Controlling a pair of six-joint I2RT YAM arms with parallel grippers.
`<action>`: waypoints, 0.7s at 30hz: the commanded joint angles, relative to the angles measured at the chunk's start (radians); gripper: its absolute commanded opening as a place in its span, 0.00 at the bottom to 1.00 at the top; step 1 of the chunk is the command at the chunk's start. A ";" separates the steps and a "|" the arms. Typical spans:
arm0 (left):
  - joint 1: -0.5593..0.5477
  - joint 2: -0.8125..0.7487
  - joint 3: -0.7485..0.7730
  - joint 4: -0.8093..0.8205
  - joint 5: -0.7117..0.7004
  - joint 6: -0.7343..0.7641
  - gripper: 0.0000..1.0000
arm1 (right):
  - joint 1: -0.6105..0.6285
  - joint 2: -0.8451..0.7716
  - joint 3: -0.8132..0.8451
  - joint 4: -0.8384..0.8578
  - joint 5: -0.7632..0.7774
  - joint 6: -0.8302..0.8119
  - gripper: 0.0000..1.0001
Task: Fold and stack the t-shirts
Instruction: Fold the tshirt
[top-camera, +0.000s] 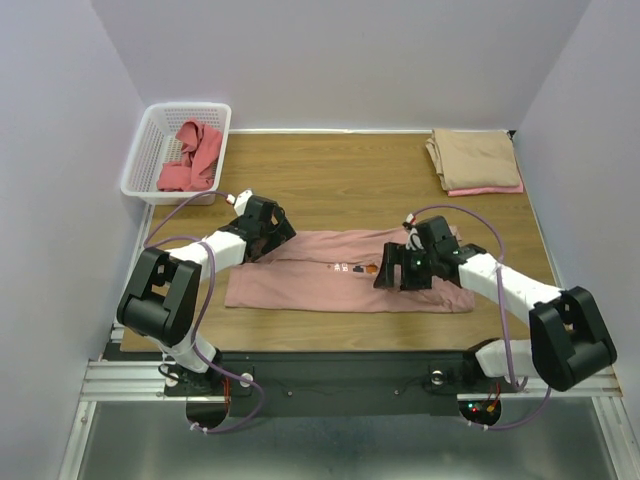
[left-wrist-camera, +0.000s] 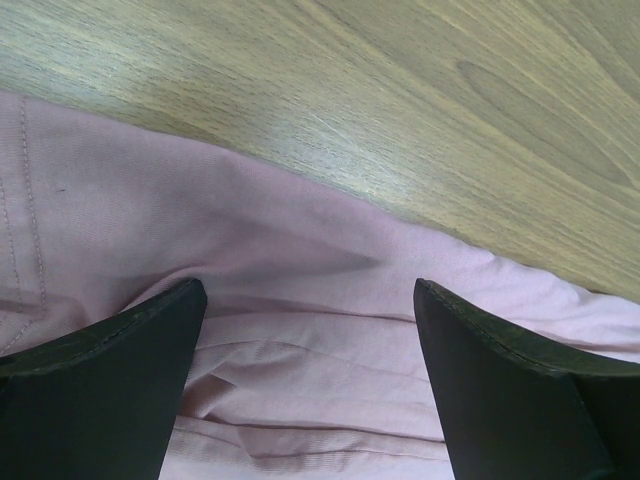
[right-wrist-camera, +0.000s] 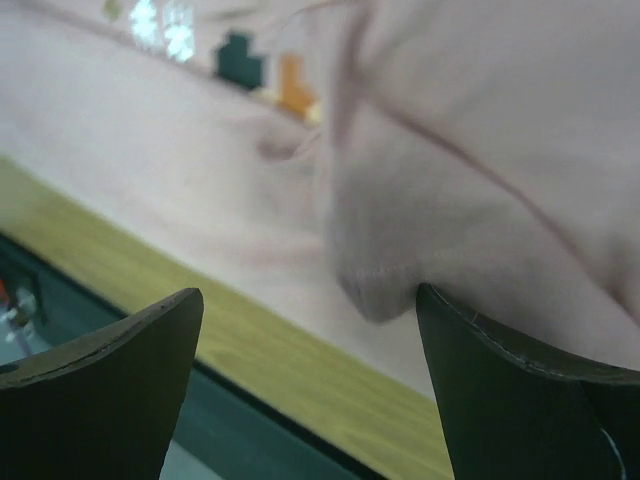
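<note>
A dusty pink t-shirt (top-camera: 320, 280) with pixel-game figures (top-camera: 350, 268) lies spread across the table's near middle. My left gripper (top-camera: 270, 238) is open over the shirt's far left edge. In the left wrist view its fingers (left-wrist-camera: 120, 380) straddle wrinkled pink cloth (left-wrist-camera: 300, 240) without closing on it. My right gripper (top-camera: 395, 270) is open over the shirt's right part. In the right wrist view a bunched fold of pink cloth (right-wrist-camera: 480, 150) rests on the right finger (right-wrist-camera: 510, 400), and the print (right-wrist-camera: 240, 60) shows beyond it. A coral-red tee (top-camera: 192, 155) lies in the basket. A folded tan tee (top-camera: 472, 158) lies at the back right.
The white lattice basket (top-camera: 150, 150) stands at the back left corner. The tan tee sits on a pink-red folded piece (top-camera: 490, 189). The table's front edge (right-wrist-camera: 300, 350) and the dark frame below it (right-wrist-camera: 250, 440) lie close under my right gripper. Walls close in on three sides.
</note>
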 joint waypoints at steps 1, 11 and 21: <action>0.007 -0.003 -0.032 -0.078 -0.016 -0.001 0.98 | 0.080 -0.097 -0.049 0.036 -0.096 0.058 0.93; 0.008 0.007 -0.030 -0.078 -0.012 -0.004 0.98 | 0.115 -0.307 -0.099 -0.019 -0.049 0.115 0.98; 0.007 -0.003 -0.030 -0.087 -0.009 0.006 0.98 | 0.115 -0.149 0.134 -0.160 0.390 0.124 1.00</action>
